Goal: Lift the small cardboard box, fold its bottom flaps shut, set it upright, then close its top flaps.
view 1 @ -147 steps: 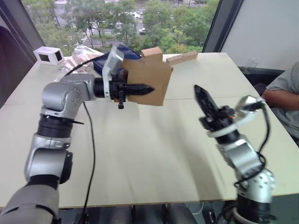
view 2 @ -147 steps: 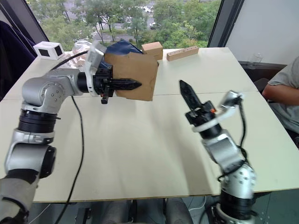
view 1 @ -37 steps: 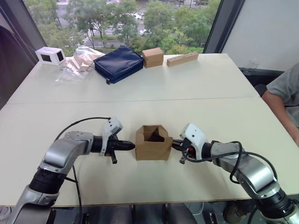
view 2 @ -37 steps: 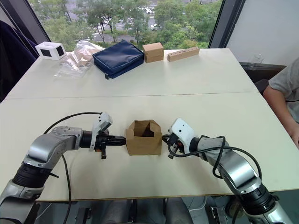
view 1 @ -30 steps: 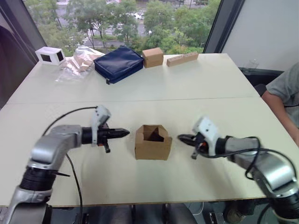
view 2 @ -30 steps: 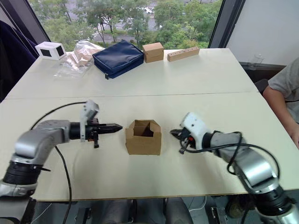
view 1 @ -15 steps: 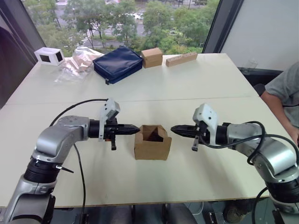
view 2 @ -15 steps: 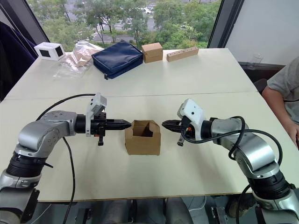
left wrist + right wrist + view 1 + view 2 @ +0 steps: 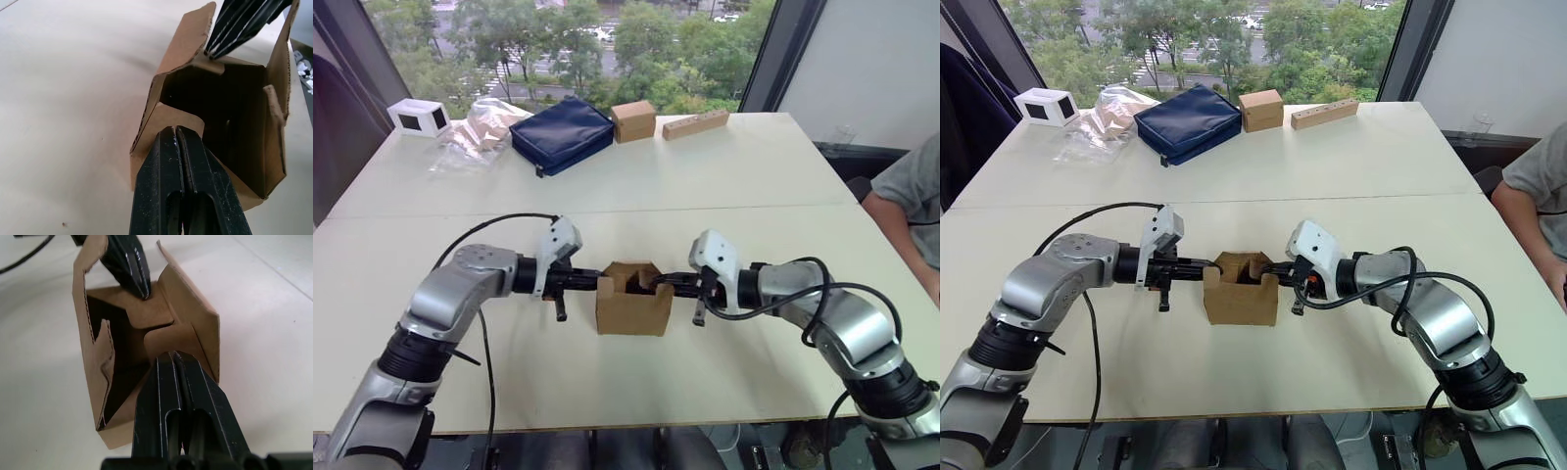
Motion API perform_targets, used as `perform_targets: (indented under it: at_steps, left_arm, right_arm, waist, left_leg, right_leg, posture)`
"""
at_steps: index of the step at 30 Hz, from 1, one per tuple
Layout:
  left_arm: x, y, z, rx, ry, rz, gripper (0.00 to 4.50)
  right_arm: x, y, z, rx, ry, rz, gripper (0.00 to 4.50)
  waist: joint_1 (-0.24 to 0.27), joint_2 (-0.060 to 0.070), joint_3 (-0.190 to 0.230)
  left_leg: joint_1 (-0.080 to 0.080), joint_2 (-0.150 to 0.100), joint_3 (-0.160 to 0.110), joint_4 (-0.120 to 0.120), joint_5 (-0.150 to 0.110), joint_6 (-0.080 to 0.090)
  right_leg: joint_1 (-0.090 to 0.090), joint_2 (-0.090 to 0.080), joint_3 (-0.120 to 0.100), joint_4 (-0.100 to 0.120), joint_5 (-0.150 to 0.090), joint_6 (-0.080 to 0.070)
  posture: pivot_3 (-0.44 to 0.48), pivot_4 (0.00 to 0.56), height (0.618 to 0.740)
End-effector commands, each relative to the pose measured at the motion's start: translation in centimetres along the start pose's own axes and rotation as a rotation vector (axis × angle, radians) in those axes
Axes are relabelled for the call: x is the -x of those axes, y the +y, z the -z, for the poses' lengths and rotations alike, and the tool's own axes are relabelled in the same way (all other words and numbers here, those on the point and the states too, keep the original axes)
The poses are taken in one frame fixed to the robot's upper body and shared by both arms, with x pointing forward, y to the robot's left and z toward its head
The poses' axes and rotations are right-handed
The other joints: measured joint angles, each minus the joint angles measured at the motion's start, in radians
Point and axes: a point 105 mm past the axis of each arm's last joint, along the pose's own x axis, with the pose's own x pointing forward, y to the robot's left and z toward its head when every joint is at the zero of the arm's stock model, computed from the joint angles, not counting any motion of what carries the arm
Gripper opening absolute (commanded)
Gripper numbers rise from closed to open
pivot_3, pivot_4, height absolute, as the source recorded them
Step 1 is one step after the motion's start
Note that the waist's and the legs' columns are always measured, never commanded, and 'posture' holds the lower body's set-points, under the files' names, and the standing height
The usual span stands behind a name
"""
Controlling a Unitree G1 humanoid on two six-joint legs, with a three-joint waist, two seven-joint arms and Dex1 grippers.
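My fingers are pressed together on both sides, holding nothing. From the head camera, my left gripper [image 9: 597,282] and right gripper [image 9: 664,283] point at each other across the small plain brown cardboard box [image 9: 632,305], which stands upright on the pale table [image 9: 724,186] between them (equally near). From my left wrist, the closed tips push one of the top flaps [image 9: 171,117] inward. From my right wrist, the opposite flap [image 9: 168,337] bends likewise; the long flaps look still raised.
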Motion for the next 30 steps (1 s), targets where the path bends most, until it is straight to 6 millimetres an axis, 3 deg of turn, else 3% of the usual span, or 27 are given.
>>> perform_targets:
  at_steps: [1, 8, 15, 20, 25, 30]
  left_arm:
    - [-0.2, -0.2, -0.1, -0.028, 0.003, -0.001, 0.03]
    - [0.3, 0.0, -0.6, -0.022, -0.032, -0.015, 0.03]
    - [3.7, 0.4, -4.1, 0.086, -0.191, 0.008, 0.03]
    - [4.2, 3.6, -3.1, 0.035, -0.135, -0.141, 0.03]
    - [2.6, 5.7, -1.8, 0.040, -0.119, -0.164, 0.03]
    - [0.3, 6.5, -0.2, 0.076, -0.104, -0.103, 0.03]
  right_arm:
    - [0.0, -0.4, -0.5, 0.045, -0.010, 0.010, 0.00]
    - [0.2, -1.0, -0.6, 0.042, -0.028, 0.031, 0.00]
    - [4.1, -2.2, -3.2, -0.017, -0.161, 0.123, 0.00]
    - [7.0, -2.5, -4.5, -0.044, -0.203, 0.198, 0.00]
    - [6.9, 1.2, -6.0, -0.077, -0.234, 0.034, 0.00]
    - [5.5, 5.8, -5.2, -0.070, -0.143, -0.115, 0.00]
  waist:
    - [0.000, 0.000, 0.000]
    - [0.000, 0.000, 0.000]
    - [0.001, 0.000, 0.000]
    - [0.001, 0.000, 0.000]
    - [0.002, 0.000, 0.000]
    - [0.002, 0.000, 0.000]
  left_leg:
    - [0.000, 0.000, 0.000, 0.000, 0.000, 0.000]
    - [0.000, 0.000, 0.000, 0.000, 0.000, 0.000]
    - [0.000, 0.000, 0.000, 0.000, 0.000, 0.000]
    - [0.000, 0.000, 0.000, 0.000, 0.000, 0.000]
    - [0.000, 0.000, 0.000, 0.000, 0.000, 0.000]
    - [-0.001, 0.000, 0.000, 0.000, 0.000, 0.000]
  right_leg:
    - [0.000, 0.000, 0.000, 0.000, 0.000, 0.000]
    - [0.000, 0.000, 0.000, 0.000, 0.000, 0.000]
    - [0.000, 0.000, 0.000, 0.000, 0.000, 0.000]
    - [0.000, 0.000, 0.000, 0.000, 0.000, 0.000]
    - [0.000, 0.000, -0.001, 0.000, 0.000, 0.000]
    - [0.000, 0.000, -0.001, -0.001, 0.000, 0.000]
  posture:
    - [0.000, 0.150, 0.740]
    - [0.000, 0.150, 0.740]
    - [0.000, 0.150, 0.740]
    - [0.000, 0.150, 0.740]
    - [0.000, 0.150, 0.740]
    - [0.000, 0.150, 0.740]
